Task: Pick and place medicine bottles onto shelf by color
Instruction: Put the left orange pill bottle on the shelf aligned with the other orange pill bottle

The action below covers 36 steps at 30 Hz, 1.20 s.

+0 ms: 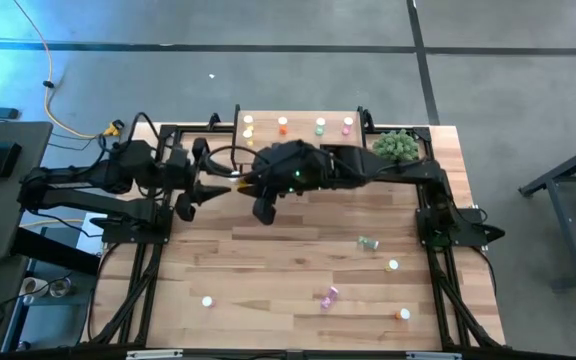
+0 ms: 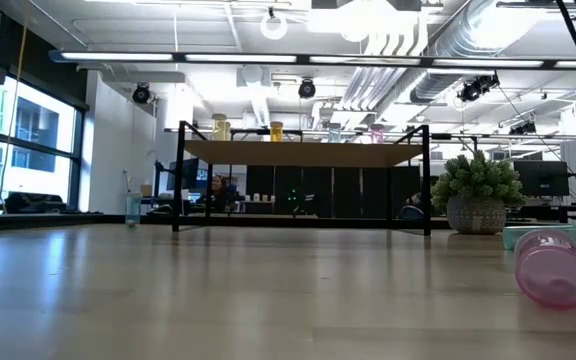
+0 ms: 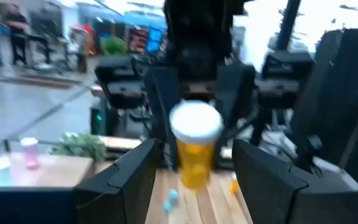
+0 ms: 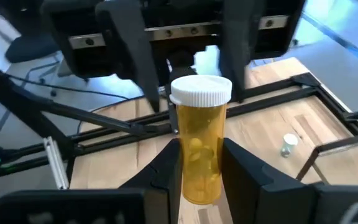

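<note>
A yellow medicine bottle (image 4: 199, 143) with a white cap is held in the air by my right gripper (image 4: 201, 152), which is shut on it, above the table's far middle (image 1: 242, 183). My left gripper (image 3: 193, 152) faces it from the table's left, open. Its fingers stand on either side of the bottle (image 3: 194, 149) without touching it. The shelf (image 1: 298, 130) stands at the far edge and carries two yellow bottles, an orange, a green and a pink one. In the low view the shelf (image 2: 303, 153) shows on black legs. My right gripper pinches the yellow bottle's body (image 4: 197, 171), at its lower half, between its two fingers (image 4: 166, 177). The fingers come from the table's right side, slanting slightly down. The bottle stands upright in the hold with its cap up, lifted clear of the table.
A green plant ball (image 1: 396, 145) sits right of the shelf. Loose bottles lie on the near right of the table: a green one (image 1: 368, 242), a pink one (image 1: 328, 295), an orange one (image 1: 404, 314). Another stands near left (image 1: 207, 300). Black frame rails run along both sides.
</note>
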Each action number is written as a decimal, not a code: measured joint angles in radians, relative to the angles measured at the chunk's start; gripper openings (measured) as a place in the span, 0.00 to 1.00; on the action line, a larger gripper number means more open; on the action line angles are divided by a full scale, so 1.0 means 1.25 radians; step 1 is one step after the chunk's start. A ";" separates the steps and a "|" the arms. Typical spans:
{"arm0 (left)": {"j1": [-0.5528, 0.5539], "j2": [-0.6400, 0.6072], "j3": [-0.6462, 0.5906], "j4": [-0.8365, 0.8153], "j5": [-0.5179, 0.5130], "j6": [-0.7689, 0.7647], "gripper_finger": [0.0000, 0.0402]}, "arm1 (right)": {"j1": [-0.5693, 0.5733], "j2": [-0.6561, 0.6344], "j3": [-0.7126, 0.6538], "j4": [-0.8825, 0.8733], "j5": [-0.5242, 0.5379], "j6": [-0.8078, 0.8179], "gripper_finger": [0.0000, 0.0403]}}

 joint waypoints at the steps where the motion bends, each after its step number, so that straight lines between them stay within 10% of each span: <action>1: 0.000 0.005 0.000 0.013 -0.011 0.001 0.50 | -0.005 0.000 0.000 0.001 -0.013 -0.009 0.20; 36: 0.000 0.070 0.000 0.107 -0.055 -0.002 0.50 | -0.035 -0.001 -0.001 0.030 -0.058 -0.046 0.20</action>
